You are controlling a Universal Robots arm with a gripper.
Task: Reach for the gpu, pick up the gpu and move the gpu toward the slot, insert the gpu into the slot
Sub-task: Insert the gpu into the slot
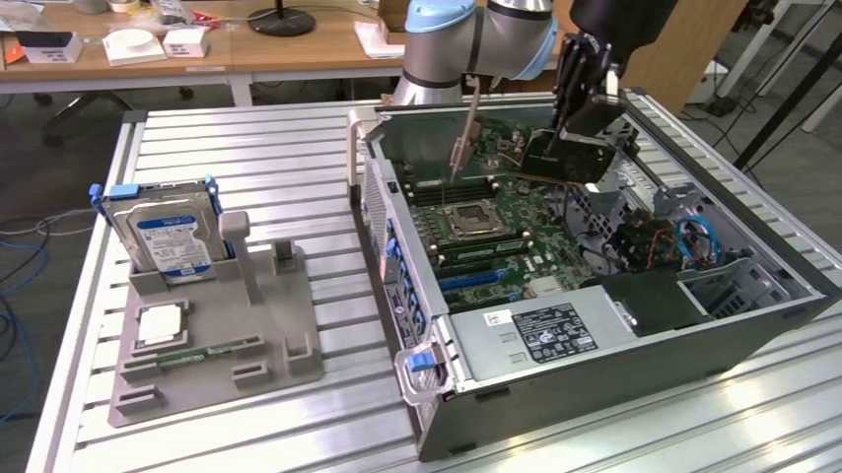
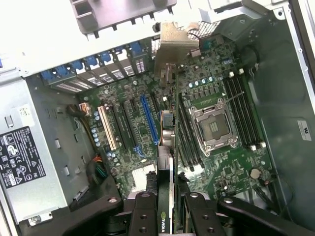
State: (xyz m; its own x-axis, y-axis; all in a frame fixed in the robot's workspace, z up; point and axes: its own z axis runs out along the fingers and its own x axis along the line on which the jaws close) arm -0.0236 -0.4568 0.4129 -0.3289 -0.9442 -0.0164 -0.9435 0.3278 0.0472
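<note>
The gpu (image 1: pixel 569 158) is held in the air inside the open computer case (image 1: pixel 632 374), above the motherboard (image 2: pixel 221 167) and not yet seated in any connector. It is clamped between the two fingers of the gripper (image 2: pixel 170 209), which are pressed against its flat faces, so that the card hangs on edge with its contact edge turned down toward the board; this is judged to be the attitude needed for a straight push into a socket. In the wrist view the gpu (image 2: pixel 167 167) is seen edge-on, running away from the fingertips to its silver bracket (image 2: pixel 173 46), which is pointed at the rear opening of the case, where such a bracket is meant to sit. Beneath and just to one side of the held card a long blue slot (image 2: pixel 149 119) is seen, roughly parallel with it and probably the target; the processor socket (image 2: pixel 214 129) lies on the card's other side. Well away from the gripper, outside the case, a hard drive (image 1: pixel 165 236) is stood upright in a grey holder (image 1: pixel 224 325)
</note>
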